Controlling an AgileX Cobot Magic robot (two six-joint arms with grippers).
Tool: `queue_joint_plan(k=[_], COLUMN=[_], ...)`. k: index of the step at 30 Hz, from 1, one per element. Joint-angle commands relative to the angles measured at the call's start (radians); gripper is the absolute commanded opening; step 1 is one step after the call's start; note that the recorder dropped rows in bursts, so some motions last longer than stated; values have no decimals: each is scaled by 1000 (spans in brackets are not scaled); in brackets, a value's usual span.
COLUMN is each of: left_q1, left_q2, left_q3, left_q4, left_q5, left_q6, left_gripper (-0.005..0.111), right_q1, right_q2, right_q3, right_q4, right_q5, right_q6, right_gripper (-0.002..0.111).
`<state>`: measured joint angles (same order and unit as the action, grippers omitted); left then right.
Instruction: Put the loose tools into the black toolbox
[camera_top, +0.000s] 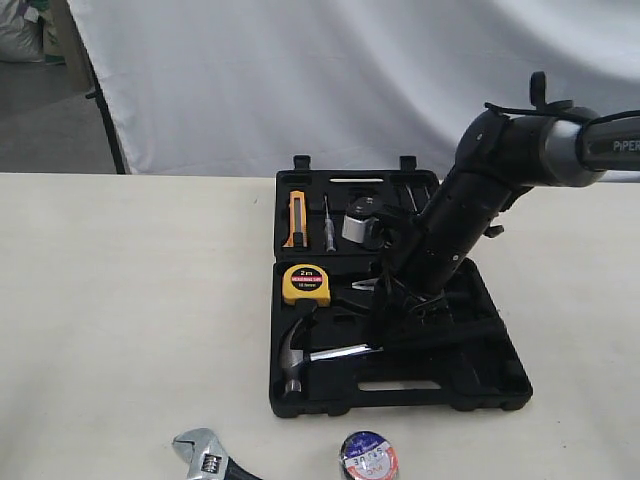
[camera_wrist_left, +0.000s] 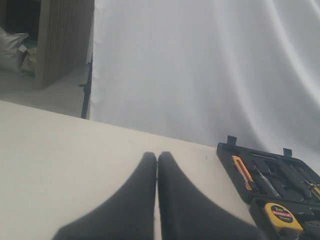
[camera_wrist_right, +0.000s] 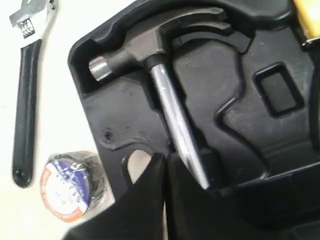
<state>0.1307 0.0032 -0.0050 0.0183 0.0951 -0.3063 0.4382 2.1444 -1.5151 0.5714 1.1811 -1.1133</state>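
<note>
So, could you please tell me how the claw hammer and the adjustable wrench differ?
The claw hammer lies inside the black toolbox, in a moulded recess; the adjustable wrench lies outside it on the table. The hammer shows a bright steel shaft; the wrench a black handle. The right hand is beside the hammer's shaft; the wrench is clear of it. Both have bare metal heads.

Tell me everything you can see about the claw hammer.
The claw hammer has a dull grey steel head with round face and curved claw, a shiny chrome shaft and a black grip that blends into the black case. It lies flat in the shaped recess of the toolbox half with the handle slot. The shut right gripper hovers beside the shaft; contact unclear.
</note>
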Motion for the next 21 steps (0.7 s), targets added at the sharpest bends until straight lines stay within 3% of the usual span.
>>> queue_joint_plan(k=[1,7,14,21], left_q1=[25,25,25,25], left_q2=[-3,-3,-3,-3], left_q3=[-3,-3,-3,-3], left_q4=[4,4,4,4], left_q5=[-7,-7,-7,-7], left_q6=[-5,-5,-5,-5], left_gripper=[1,1,1,1], right_q1=[6,75,179,164], right_q2=[-24,-83,-116,-17], right_q3=[-8,-7,-7,51], right_q4=[17,-38,-268,-286], right_q5=[40,27,-56,-159], right_q6=[17,52,242,288], right_gripper=[0,-1,0,0])
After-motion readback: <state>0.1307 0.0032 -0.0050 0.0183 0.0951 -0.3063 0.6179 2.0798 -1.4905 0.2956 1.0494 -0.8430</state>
